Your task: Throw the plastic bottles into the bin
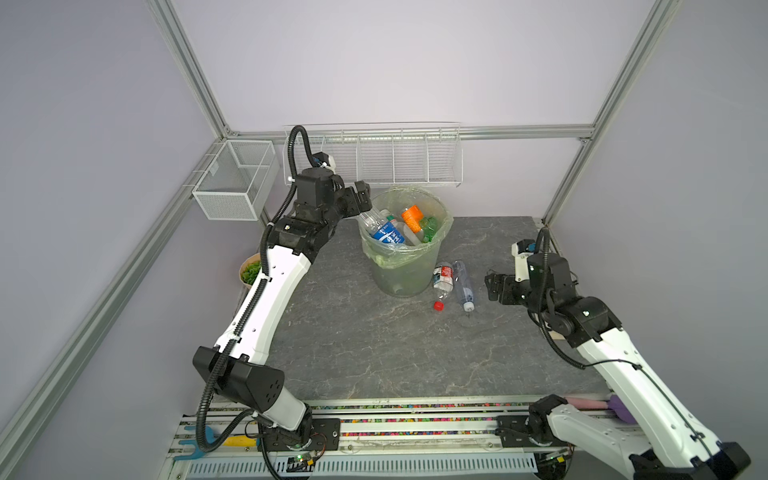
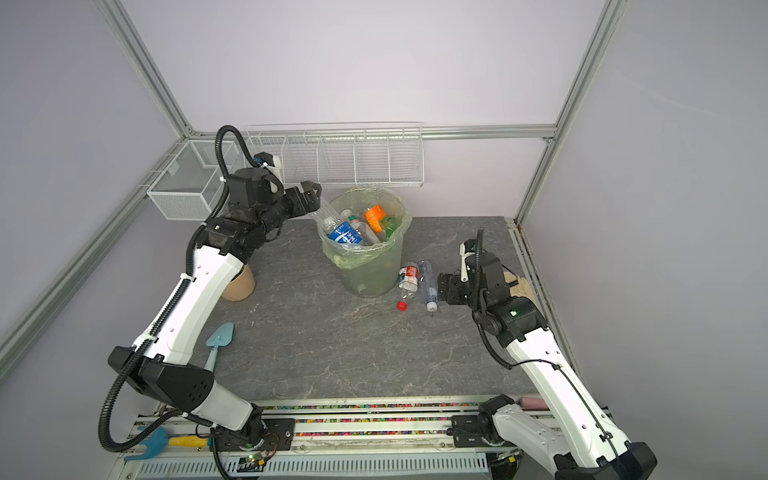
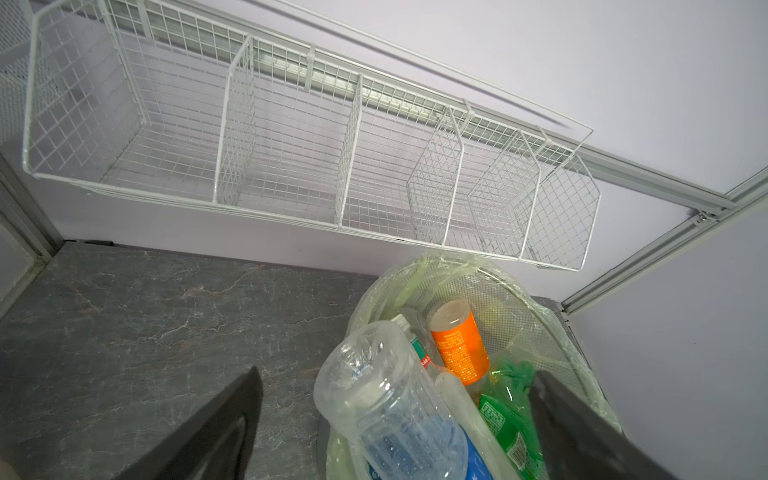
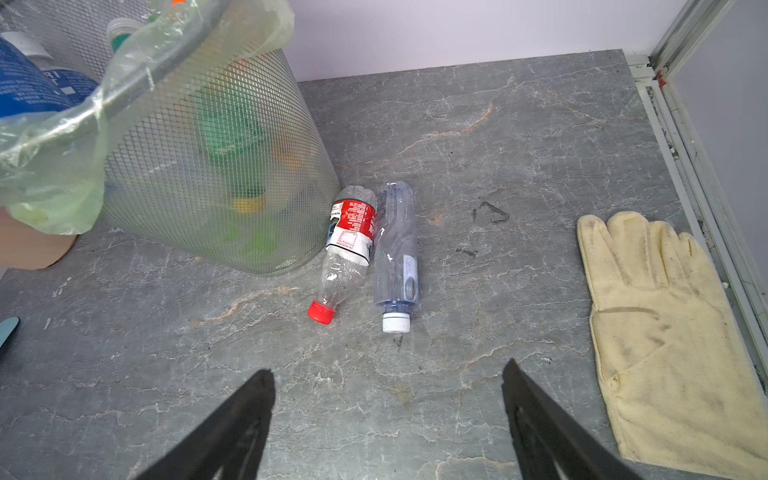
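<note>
White arms [image 1: 274, 291], black joints [image 1: 253, 380], ribbed cables [image 1: 203, 399]

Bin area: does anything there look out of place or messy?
Yes. The bin is heaped, and a blue-labelled bottle leans on top, base jutting over the rim. A red-capped bottle and a white-capped bottle lie on the table beside it.
</note>
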Tool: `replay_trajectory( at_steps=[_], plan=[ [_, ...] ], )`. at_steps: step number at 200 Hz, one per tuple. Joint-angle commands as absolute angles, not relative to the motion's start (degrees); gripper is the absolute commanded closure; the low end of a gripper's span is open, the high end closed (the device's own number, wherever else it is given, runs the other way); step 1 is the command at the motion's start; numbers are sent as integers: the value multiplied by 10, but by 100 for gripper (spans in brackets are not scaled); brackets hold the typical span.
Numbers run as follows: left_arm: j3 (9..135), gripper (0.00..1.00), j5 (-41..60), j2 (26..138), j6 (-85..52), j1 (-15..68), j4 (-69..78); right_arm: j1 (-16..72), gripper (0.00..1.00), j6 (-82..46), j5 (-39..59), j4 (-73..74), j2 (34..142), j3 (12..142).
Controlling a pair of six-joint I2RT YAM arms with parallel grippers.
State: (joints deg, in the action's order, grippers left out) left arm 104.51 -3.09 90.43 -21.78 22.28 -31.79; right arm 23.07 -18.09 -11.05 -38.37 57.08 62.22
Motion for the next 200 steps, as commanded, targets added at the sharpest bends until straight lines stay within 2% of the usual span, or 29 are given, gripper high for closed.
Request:
replay_trajectory(
  at_steps=[1, 102, 200],
  plan=[
    [1048, 1, 14, 933, -245, 222, -312, 227, 12, -180, -104, -387, 573, 628],
    [1227, 0, 102, 1098, -247, 242, -374, 227, 12, -181, -101, -389, 574, 627],
    [1334, 0, 95, 1190, -221, 247, -435, 224, 11, -178, -102, -388, 571, 627]
  ],
)
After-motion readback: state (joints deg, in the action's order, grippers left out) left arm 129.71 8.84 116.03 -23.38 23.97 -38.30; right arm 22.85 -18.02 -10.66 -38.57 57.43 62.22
